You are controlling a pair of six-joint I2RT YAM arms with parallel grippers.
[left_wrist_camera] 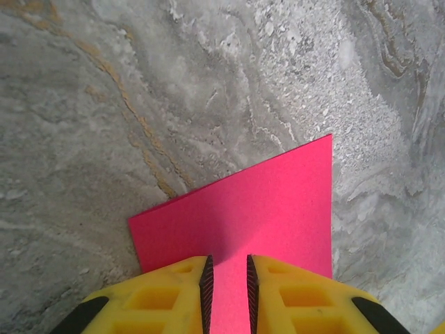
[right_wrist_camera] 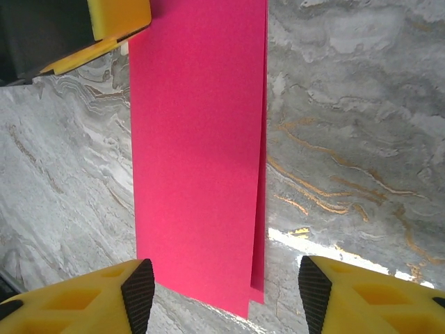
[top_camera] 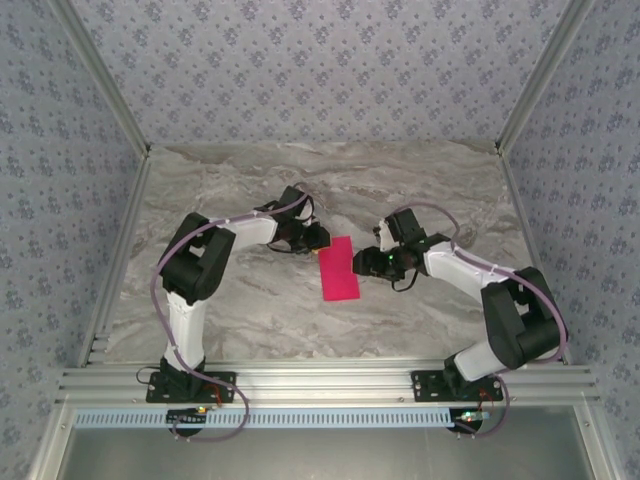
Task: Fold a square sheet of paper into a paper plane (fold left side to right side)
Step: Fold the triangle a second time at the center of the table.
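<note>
- Surface (top_camera: 250, 310): grey marbled slab. It looks smooth, so I'd expect thin paper to slide on it.
- Left arm (top_camera: 195, 265) and right arm (top_camera: 500, 300): both reach in toward mid surface and close on the paper from either side.
- Paper (top_camera: 338, 268): pink, lying flat at mid surface between the two tools. It is folded into a long narrow strip running roughly near to far.
- The right wrist view shows two layers. The lower one peeks out along one long edge, so the edges aren't quite flush.
- Handling, my read: very light, thin and limp. It creases easily and would keep a wrong crease.
- Grip, my read: pin one end flat and take a free corner or the open long edge with a gentle pinch. Avoid the middle.
- Right tool (right_wrist_camera: 226, 289): fingers wide apart, with one short end of the strip between them. It holds nothing.
- Left tool (left_wrist_camera: 228, 271): fingers almost together, only a thin slit between them, over the strip's far end.
- The paper shows flat through that slit, so nothing looks pinched. Can't tell whether the tips press down on it.
</note>
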